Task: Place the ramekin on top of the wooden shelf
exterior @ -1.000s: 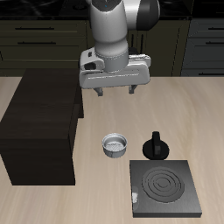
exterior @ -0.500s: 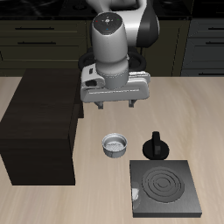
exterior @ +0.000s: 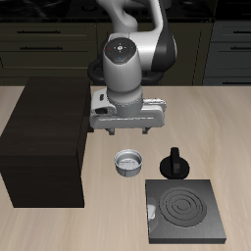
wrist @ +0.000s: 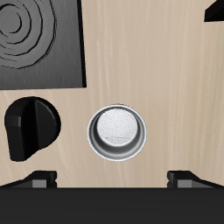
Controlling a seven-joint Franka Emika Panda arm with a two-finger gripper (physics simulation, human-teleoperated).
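Note:
The ramekin (exterior: 127, 163) is a small round grey-white bowl standing upright on the table; in the wrist view (wrist: 116, 133) it lies between my fingertips' line and the stove plate, centred under the hand. My gripper (exterior: 128, 127) hangs above it, a little farther back, open and empty, with both fingertips (wrist: 40, 178) apart and clear of the rim. The wooden shelf (exterior: 47, 139) is a large dark boxy cabinet with a flat top beside the ramekin; only a corner of it shows in the wrist view (wrist: 215, 12).
A black knobbed moka-pot-like object (exterior: 175, 164) stands close beside the ramekin, also seen in the wrist view (wrist: 30, 128). A flat black stove plate (exterior: 184, 210) with concentric rings lies nearer the table's front edge. Dark kitchen cabinets run behind the table.
My gripper has come down and slightly forward toward the ramekin over the last second. Its fingers stay open. The ramekin and other objects have not moved.

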